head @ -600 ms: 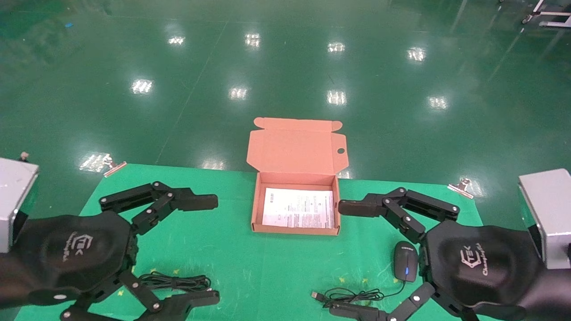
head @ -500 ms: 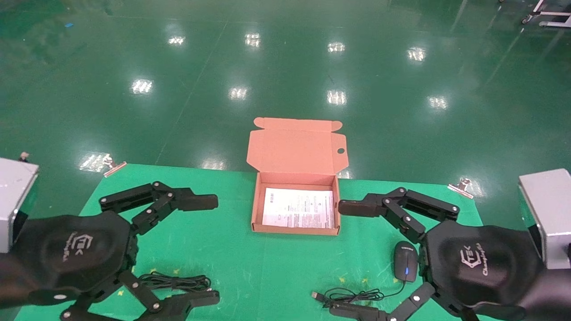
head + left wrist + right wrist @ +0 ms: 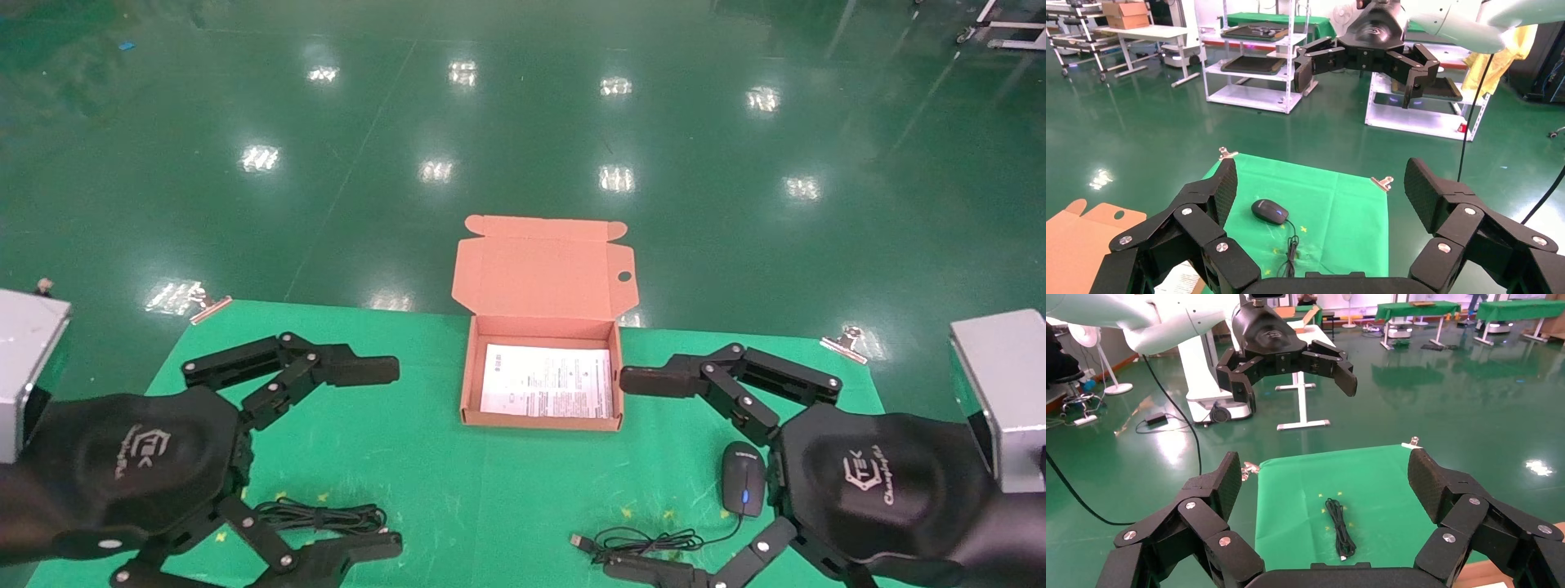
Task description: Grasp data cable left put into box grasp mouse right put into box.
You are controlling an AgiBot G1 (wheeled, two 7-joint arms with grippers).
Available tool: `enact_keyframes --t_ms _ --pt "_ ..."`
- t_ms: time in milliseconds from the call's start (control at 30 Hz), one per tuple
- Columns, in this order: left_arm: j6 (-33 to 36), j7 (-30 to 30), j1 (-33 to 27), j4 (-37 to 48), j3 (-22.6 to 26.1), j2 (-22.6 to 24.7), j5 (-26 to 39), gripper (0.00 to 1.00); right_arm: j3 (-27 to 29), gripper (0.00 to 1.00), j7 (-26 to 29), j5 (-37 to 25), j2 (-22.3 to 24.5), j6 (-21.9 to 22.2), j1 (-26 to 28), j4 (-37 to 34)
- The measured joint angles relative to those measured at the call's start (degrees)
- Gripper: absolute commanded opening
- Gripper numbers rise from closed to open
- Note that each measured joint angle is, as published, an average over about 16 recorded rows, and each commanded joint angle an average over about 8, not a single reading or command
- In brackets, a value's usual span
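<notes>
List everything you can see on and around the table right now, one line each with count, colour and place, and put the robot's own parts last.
box: 1, brown cardboard, table centre at the far edge, lid flap open and standing up behind it.
leaflet: 1, white printed, flat inside the box.
data cable: 1, black bundle, near left of the table, between the left hand's fingers.
mouse: 1, black with blue-lit wheel, near right; its cord trails toward the table centre.
green cloth: 1, covers the table.
metal clips: 2 seen, at the cloth's far corners.
grey blocks: 2, one at each side edge of the head view.
left hand: 1, black, open above the data cable.
right hand: 1, black, open beside the mouse.
</notes>
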Motion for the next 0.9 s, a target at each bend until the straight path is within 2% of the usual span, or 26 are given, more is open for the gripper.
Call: enact_keyframes --t_ms 300,467,700,900 --pt "0.1 0.3 -0.4 -0.1 0.1 0.2 0.3 1.00 -0.1 1.00 -0.2 -0.5 0.0 0.2 0.1 0.0" --pt "0.9 0.7 -2.1 -0.2 1.1 0.7 2.5 1.00 -0.7 1.00 -1.6 -3.3 0.2 -0.1 1.4 0.7" --pt "2.6 0.0 -7.1 -0.3 4.9 2.1 9.6 1.00 -3.5 1.00 -5.8 -11.7 -0.1 -1.5 6.2 2.2" --pt "4.2 -1.2 -13.1 -0.4 11.0 3.9 18.6 1.00 -8.2 1.00 -11.7 -21.8 -1.2 -3.0 12.4 3.5"
